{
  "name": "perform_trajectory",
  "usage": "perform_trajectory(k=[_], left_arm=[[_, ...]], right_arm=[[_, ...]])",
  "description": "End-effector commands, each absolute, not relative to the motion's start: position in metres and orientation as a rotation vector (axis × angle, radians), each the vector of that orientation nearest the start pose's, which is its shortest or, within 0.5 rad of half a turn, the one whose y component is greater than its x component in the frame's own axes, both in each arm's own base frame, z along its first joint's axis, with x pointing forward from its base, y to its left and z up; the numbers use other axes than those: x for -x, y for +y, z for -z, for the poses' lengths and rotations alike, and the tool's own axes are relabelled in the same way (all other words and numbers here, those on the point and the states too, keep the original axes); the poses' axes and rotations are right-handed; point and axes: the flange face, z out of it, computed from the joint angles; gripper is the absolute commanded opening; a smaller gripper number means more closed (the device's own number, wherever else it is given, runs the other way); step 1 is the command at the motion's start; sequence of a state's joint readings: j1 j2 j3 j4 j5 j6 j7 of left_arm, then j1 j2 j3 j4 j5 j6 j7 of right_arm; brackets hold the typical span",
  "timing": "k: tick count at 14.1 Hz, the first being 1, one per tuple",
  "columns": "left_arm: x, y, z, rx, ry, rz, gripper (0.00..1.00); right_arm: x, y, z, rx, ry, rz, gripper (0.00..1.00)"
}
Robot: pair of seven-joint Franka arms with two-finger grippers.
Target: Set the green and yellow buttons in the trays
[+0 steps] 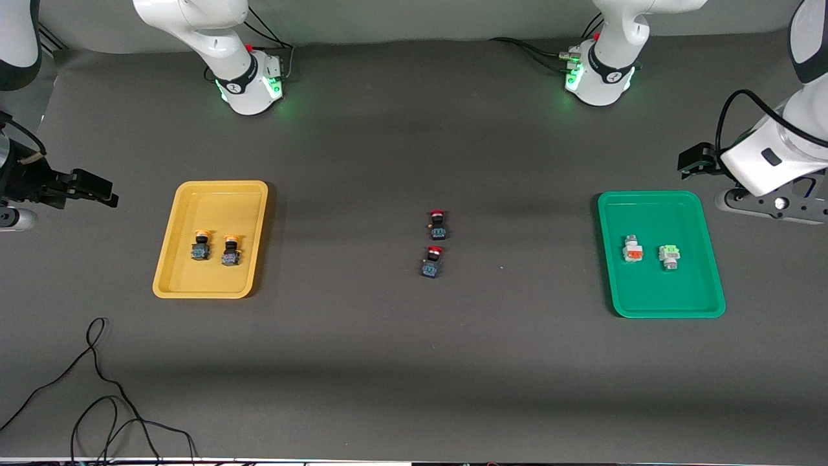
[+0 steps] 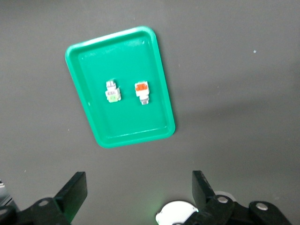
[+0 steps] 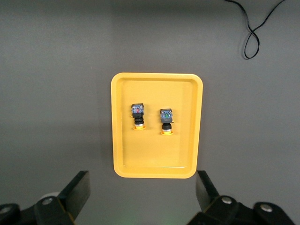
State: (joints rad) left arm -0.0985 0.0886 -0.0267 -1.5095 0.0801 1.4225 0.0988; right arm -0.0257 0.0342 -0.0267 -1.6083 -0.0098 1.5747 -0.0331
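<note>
A dark grey cloth covered the table (image 1: pixel 414 362), with loose black cables (image 1: pixel 97 401) trailing near the front camera at the right arm's end. The yellow tray (image 1: pixel 169 272) lay toward the right arm's end, and in it the two yellow buttons (image 1: pixel 201 246) (image 1: pixel 230 250) lay on their sides, just beside each other and apart from the rim. The green tray (image 1: pixel 647 304) lay toward the left arm's end, holding the green button (image 1: pixel 670 256) and, near it, a white button with an orange face (image 1: pixel 632 249). Two red-capped buttons (image 1: pixel 438 224) (image 1: pixel 433 261) lay on the bare cloth between the trays, one nearer the front camera than the other. The right gripper (image 3: pixel 143 190) hung high beside the yellow tray, its jaws spread wide and holding nothing; the left gripper (image 2: pixel 139 190) hung likewise beside the green tray, wide and empty. Both arms appeared to be waiting, and judging by how things lay, the sorting looked finished. As to handling, the buttons were probably light, rigid plastic pieces that would skid on the smooth tray floor if nudged and tip readily, being tall for their footprint. The round-capped ones looked best taken across the squarish black-blue body, where flat sides give the fingers purchase, not across the rounded cap. The white blocky one offered parallel flat flanks. None seemed fragile, though a hard pinch could depress a cap or flick the piece away.
</note>
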Motion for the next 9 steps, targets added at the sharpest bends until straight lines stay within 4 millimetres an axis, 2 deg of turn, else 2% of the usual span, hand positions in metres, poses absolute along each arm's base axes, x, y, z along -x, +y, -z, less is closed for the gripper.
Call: perform_trajectory(k=[1, 4, 6, 9], left_arm=[[-0.565, -0.066, -0.595, 3.111, 0.355, -0.217, 1.00], [-0.563, -0.059, -0.591, 3.124, 0.335, -0.224, 1.00], [-0.564, -0.045, -0.591, 3.144, 0.299, -0.225, 1.00], [-0.564, -0.045, -0.590, 3.150, 0.297, -0.232, 1.00]], right_arm=[[-0.566, -0.030, -0.592, 3.163, 0.069, -0.093, 1.00], [-0.566, -0.030, -0.592, 3.163, 0.069, -0.091, 1.00], [-0.566, -0.030, -0.592, 3.163, 0.069, -0.091, 1.00], [-0.566, -0.030, -0.592, 3.163, 0.067, -0.093, 1.00]])
